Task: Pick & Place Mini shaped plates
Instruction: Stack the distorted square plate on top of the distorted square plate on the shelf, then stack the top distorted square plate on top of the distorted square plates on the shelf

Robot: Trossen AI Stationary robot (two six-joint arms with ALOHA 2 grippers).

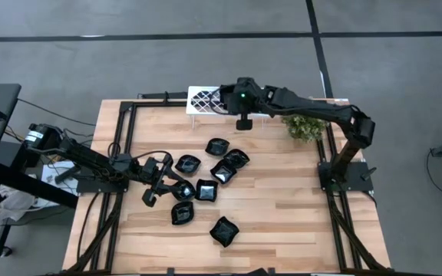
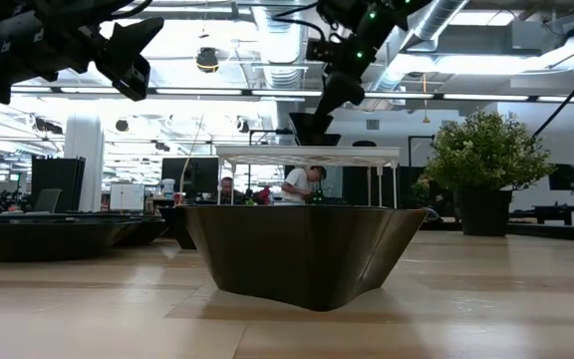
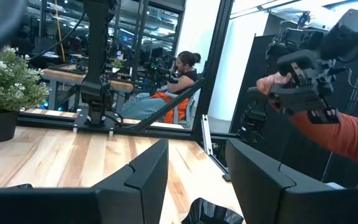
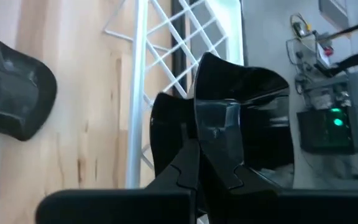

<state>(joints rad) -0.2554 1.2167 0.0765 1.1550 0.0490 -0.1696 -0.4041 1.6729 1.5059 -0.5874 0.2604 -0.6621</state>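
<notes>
Several mini shaped plates, glossy black, lie on the wooden table: one group around [image 1: 223, 172] and one near the front [image 1: 224, 231]. My right gripper [image 1: 244, 123] hangs at the far side over the near edge of the white lattice tray [image 1: 204, 100], shut on one black plate [image 4: 241, 93]. My left gripper [image 1: 156, 188] stands open and level at the table's left, beside the plate [image 1: 183, 192]. In the left wrist view a plate [image 3: 213, 213] lies just below and ahead of its fingers. My right gripper pinches the plate's rim [image 4: 219, 121] between its two fingers, coming at it slanting down from the table's right. The plate is lifted clear and tilted. It hangs below the fingers [image 2: 312, 128], just above the tray's top [image 2: 307, 152].
A small green plant [image 1: 305, 126] stands at the far right of the table, next to the right arm. A dark metal frame [image 1: 125, 115] runs along the table's edges. Beyond the table a person's orange sleeve [image 3: 340, 134] and a seated person [image 3: 182, 74] show.
</notes>
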